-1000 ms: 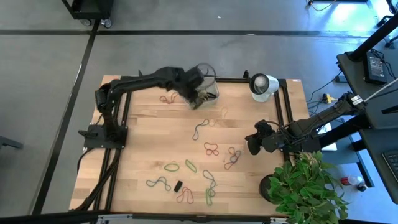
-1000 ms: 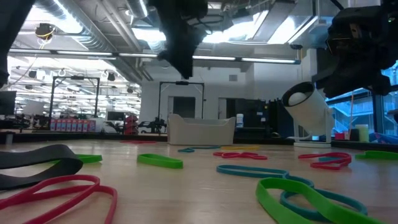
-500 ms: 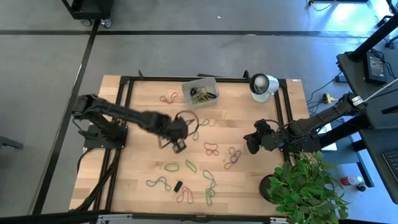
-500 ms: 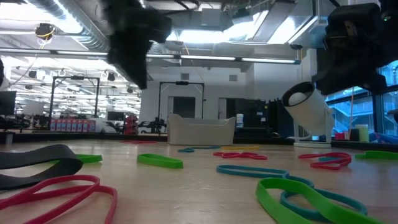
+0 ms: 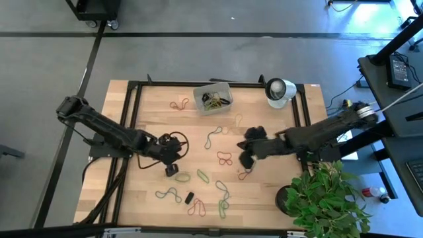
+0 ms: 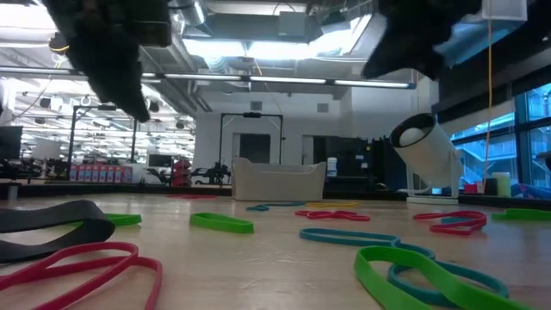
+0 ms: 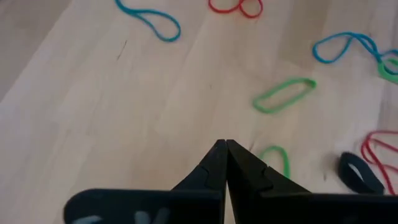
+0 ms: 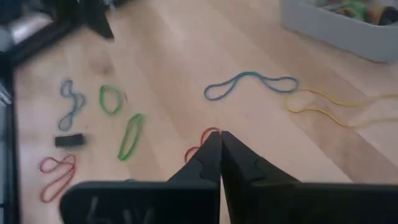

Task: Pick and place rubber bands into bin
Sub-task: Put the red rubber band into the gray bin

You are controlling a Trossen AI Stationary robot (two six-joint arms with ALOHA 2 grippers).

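Left gripper [image 5: 170,168] swung off the bin [image 5: 213,98], now pinched shut empty just short of a green band [image 7: 284,95]; right gripper [image 5: 243,159] also closed, over the red band [image 5: 225,158].

Beyond the left gripper [image 7: 224,149] fingertips, a red rubber band [image 7: 380,162] is cut by the frame edge; a red band [image 8: 200,144] lies partly hidden behind the right gripper [image 8: 218,140] fingertips; the bin [image 8: 341,22] ahead is cropped; both arms blur in the low view.

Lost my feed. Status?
Left gripper shut, empty. Right gripper shut over red rubber band. Translucent grey plastic bin part-filled. Nothing blocking.
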